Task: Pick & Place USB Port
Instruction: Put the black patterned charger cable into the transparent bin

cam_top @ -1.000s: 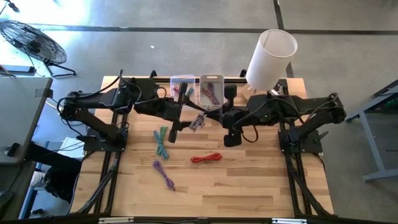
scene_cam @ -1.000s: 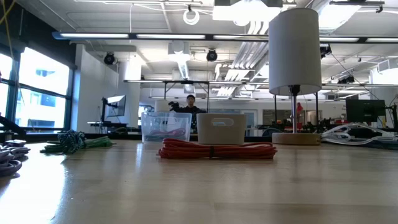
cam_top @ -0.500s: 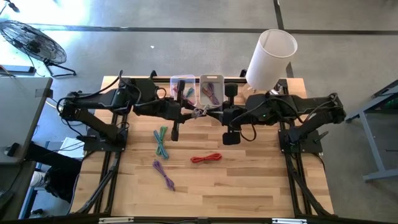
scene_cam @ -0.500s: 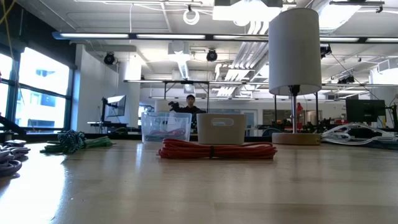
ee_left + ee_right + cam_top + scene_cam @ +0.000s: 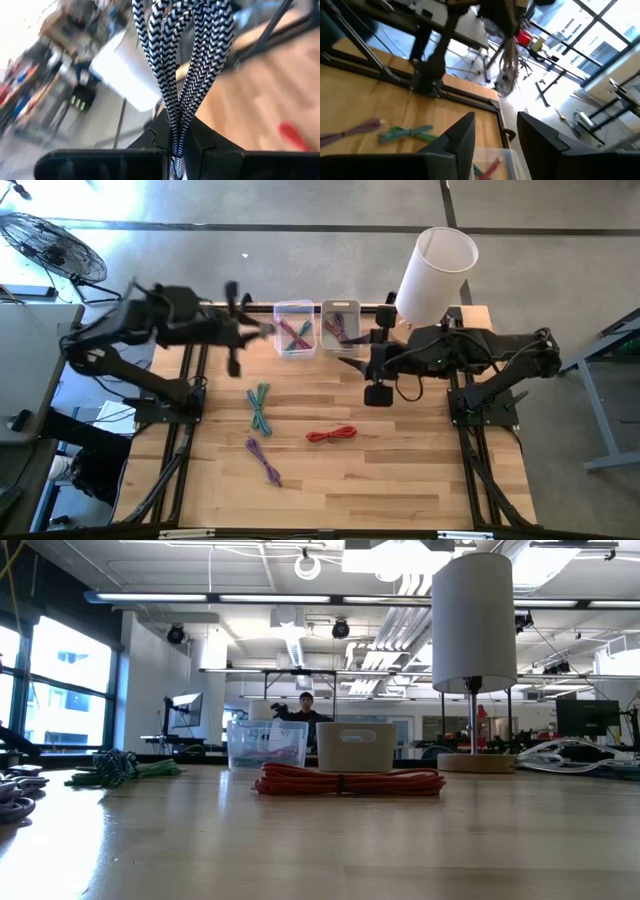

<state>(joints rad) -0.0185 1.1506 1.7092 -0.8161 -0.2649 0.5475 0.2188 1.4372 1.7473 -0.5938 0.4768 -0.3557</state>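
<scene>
black-and-white zigzag cable, red cable, green cable

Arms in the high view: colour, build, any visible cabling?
Both arms are dark, near black, built of chunky jointed links on black frame bases bolted along the table's left and right sides. Loose black cables loop along the right arm near its gripper. The left gripper has two flat, dark, angular fingers; the right's look the same. No markings readable.
</scene>
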